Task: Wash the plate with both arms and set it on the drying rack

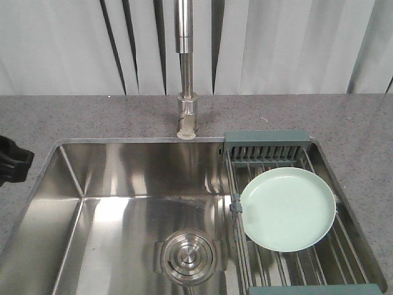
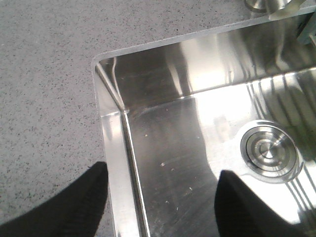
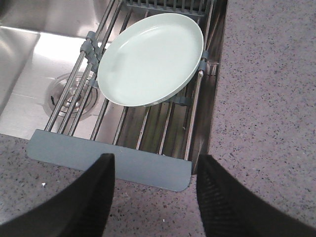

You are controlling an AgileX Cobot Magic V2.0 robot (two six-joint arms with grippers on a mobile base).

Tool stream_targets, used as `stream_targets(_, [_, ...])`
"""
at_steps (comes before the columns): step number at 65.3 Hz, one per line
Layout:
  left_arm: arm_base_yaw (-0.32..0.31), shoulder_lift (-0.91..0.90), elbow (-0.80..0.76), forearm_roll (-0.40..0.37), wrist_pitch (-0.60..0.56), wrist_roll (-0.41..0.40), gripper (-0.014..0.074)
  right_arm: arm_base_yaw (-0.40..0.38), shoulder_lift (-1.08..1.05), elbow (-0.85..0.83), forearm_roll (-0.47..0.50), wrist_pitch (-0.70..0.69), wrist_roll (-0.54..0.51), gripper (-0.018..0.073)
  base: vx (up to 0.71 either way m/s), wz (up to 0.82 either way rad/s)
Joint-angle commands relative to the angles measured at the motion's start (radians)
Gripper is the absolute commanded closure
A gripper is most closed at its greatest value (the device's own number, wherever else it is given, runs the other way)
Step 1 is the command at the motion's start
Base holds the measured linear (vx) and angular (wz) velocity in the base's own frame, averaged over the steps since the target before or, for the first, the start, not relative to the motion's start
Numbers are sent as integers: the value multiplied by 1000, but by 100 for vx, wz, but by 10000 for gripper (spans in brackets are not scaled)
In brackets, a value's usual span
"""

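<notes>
The pale mint-green plate (image 1: 287,209) lies face up on the drying rack (image 1: 265,145), which spans the right end of the sink; in the right wrist view the plate (image 3: 150,59) rests flat on the rack's rods (image 3: 123,168). My right gripper (image 3: 155,165) hangs open above the counter just in front of the rack's near end bar, empty. My left gripper (image 2: 160,177) is open and empty over the sink's left rim. Only a black part of the left arm (image 1: 12,161) shows at the front view's left edge.
The steel sink basin (image 1: 123,184) has a round drain (image 1: 189,253) in its floor. A tall faucet (image 1: 186,67) stands behind it on the speckled grey counter (image 1: 61,117). A pale curtain hangs at the back.
</notes>
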Motion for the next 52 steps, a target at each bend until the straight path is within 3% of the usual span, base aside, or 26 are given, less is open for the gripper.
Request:
stream_targets(1, [-5, 81, -88, -34, -37, 61, 158, -3, 7, -25, 4, -51, -3, 180, 0, 0])
stream_targets(9, [34, 191, -145, -146, -53, 173, 158, -3, 7, -25, 4, -51, -4, 180, 0, 0])
stream_targets(16, [99, 271, -175, -332, -59, 326, 158, -3, 7, -25, 4, -51, -4, 180, 0, 0])
stream_targets(24, [145, 334, -183, -586, -89, 579, 158, -3, 7, -25, 4, -51, -4, 180, 0, 0])
stream_targets(38, [141, 419, -183, -952, -69, 1095, 158, -3, 7, -25, 4, -51, -4, 180, 0, 0])
stream_targets(46, [141, 458, -183, -1095, -31, 1312, 158, -3, 7, -25, 4, -50, -4, 180, 0, 0])
stream_targets(52, [141, 484, -183, -1169, -24, 1416, 158, -3, 7, -26, 4, -50, -4, 180, 0, 0])
